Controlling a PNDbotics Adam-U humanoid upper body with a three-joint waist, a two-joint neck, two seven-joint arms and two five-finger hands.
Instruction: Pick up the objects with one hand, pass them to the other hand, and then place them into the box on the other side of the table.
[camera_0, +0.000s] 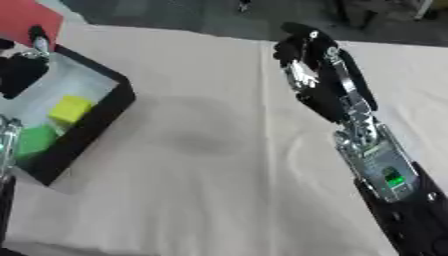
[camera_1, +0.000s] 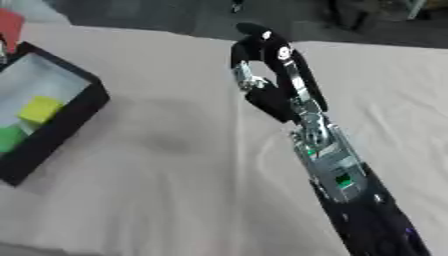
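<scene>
A black box with a pale floor stands at the table's left edge. Inside it lie a yellow block and a green block. My left hand shows as a dark shape over the box's far left part; it holds a red flat object in its fingertips. My right hand hangs above the middle of the table, well to the right of the box. Its fingers droop, loosely bent, with nothing in them. The right forearm runs down to the lower right corner.
A beige cloth covers the table, with a crease running down its middle. A red flat shape is held up in my left hand at the top left. Dark floor shows past the far edge.
</scene>
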